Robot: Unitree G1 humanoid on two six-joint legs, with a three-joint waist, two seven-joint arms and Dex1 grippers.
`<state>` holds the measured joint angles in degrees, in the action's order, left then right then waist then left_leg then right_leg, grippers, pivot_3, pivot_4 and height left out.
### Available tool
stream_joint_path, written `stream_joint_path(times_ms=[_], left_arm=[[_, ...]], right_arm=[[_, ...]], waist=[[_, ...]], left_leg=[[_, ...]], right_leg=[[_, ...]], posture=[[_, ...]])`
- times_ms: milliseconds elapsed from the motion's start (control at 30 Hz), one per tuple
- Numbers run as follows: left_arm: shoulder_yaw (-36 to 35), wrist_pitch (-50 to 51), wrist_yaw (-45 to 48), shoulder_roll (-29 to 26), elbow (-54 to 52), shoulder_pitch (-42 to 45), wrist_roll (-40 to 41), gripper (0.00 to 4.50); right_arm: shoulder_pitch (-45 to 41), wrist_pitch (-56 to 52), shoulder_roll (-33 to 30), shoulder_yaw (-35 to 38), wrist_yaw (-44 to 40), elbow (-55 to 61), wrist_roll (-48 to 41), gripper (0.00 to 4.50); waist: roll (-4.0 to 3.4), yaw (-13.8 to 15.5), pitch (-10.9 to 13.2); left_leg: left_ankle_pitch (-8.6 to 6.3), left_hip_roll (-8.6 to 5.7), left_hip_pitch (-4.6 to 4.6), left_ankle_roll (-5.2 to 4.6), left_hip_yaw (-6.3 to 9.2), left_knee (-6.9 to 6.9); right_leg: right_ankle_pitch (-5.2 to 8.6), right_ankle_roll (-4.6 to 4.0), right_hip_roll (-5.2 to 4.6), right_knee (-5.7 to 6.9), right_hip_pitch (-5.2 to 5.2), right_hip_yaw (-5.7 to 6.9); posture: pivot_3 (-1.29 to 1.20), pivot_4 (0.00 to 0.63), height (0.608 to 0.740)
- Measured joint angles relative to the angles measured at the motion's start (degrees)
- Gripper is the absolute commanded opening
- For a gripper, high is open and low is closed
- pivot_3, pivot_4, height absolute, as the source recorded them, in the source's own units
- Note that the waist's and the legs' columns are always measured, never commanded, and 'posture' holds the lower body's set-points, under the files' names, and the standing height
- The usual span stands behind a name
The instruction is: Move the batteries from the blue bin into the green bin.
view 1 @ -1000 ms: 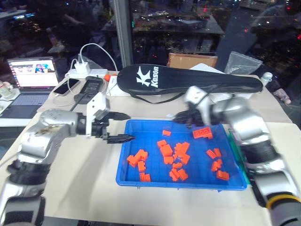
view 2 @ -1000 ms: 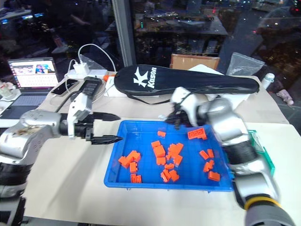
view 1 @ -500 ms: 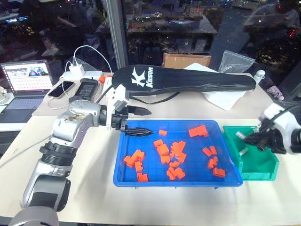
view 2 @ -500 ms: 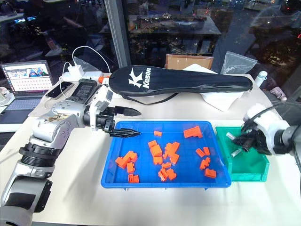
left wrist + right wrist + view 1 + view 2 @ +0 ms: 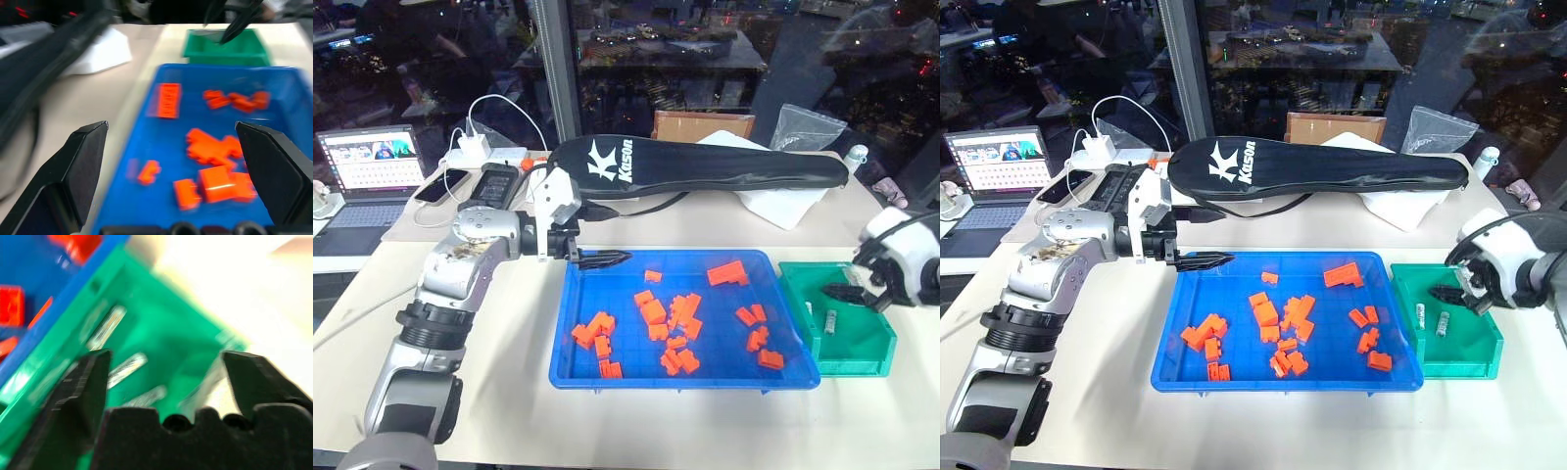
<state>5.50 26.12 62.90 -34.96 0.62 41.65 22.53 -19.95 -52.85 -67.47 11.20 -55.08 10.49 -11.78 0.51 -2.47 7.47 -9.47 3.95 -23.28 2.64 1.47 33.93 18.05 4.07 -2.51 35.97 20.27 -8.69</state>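
Note:
The blue bin [image 5: 685, 383] sits mid-table and holds several orange blocks [image 5: 656, 313]. To its right stands the green bin [image 5: 847, 370], with silvery batteries [image 5: 830, 321] lying on its floor; the right wrist view shows them as batteries [image 5: 108, 326] between the fingers. My right gripper [image 5: 848, 292] hovers open just above the green bin, holding nothing. My left gripper [image 5: 607, 260] hangs open over the blue bin's far left corner, pointing right, with nothing between its fingers [image 5: 83, 161].
A black racket case [image 5: 705, 166] lies across the table behind the bins, with a white cloth [image 5: 783, 206] and a cardboard box [image 5: 702, 125] near it. A laptop [image 5: 372, 162], power strip, cables and a phone crowd the far left.
My right gripper carried a battery from the blue bin's far edge to the green bin and has opened; the battery now lies in the bin. The left gripper edged slightly right.

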Motion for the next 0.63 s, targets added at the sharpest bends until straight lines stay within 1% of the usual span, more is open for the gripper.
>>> stream_joint_path(times_ms=[100, 200, 300, 400, 467, 567, 633], left_arm=[[-0.5, 0.0, -1.3, -0.1, 0.0, -0.7, -0.3, 4.50], [-1.9, 0.7, -2.3, -1.7, 0.1, -1.8, -0.4, 4.50], [-4.4, 0.7, -2.8, -3.8, 0.0, -4.5, -0.4, 4.50], [-6.4, 0.1, -4.1, -4.1, -0.2, -8.4, -0.4, 4.50], [-7.3, -0.1, -5.4, -4.0, -0.4, -9.7, -0.4, 4.50], [-10.2, -0.7, -9.0, -2.6, -0.7, -10.2, -0.2, 4.50], [-11.0, -0.8, -9.4, -2.8, -1.2, -10.2, -0.1, 4.50]], right_arm=[[0.2, 1.4, 3.8, 3.5, -2.0, 4.0, -5.2, 4.48], [3.4, 1.4, 8.0, 8.1, -4.8, 11.3, -12.7, 4.48], [5.8, 1.5, 12.5, 10.4, -3.2, 15.3, -16.0, 4.48], [8.2, 4.3, 15.4, 10.7, 0.6, 17.8, -15.4, 4.48], [9.0, 6.2, 16.0, 10.6, 2.5, 17.9, -14.2, 4.48], [9.4, 7.8, 17.4, 10.0, 5.0, 17.5, -13.7, 4.48], [9.5, 7.8, 17.7, 9.6, 5.6, 17.3, -13.7, 4.48]], waist=[[0.02, 0.0, 0.0], [0.03, 0.1, 0.0], [0.03, 0.1, 0.0], [0.04, 0.2, 0.0], [0.07, 0.3, 0.0], [0.16, 0.4, 0.0], [0.15, 0.4, 0.0]], left_leg=[[0.00, 0.00, -0.01, 0.00, 0.00, 0.00], [0.00, 0.00, -0.01, 0.00, 0.05, -0.03], [0.00, -0.01, 0.00, 0.00, 0.05, 0.02], [0.00, 0.00, 0.01, 0.01, 0.05, 0.03], [0.01, -0.01, 0.00, 0.01, 0.05, 0.03], [0.01, -0.01, 0.00, 0.01, 0.05, 0.04], [0.01, -0.01, 0.00, 0.01, 0.05, 0.03]], right_leg=[[0.00, 0.01, 0.00, 0.01, -0.01, 0.01], [0.00, 0.00, 0.01, 0.01, -0.04, 0.05], [0.00, 0.00, -0.01, 0.02, -0.07, 0.04], [0.00, 0.01, 0.00, 0.05, -0.06, 0.04], [0.00, 0.01, 0.00, 0.04, -0.06, 0.04], [-0.01, 0.01, 0.00, 0.04, -0.07, 0.04], [-0.01, 0.00, 0.00, 0.04, -0.06, 0.03]], posture=[[0.00, 0.150, 0.731], [0.00, 0.150, 0.731], [0.00, 0.150, 0.731], [0.00, 0.150, 0.731], [0.00, 0.150, 0.731], [0.00, 0.150, 0.731], [0.00, 0.150, 0.731]])
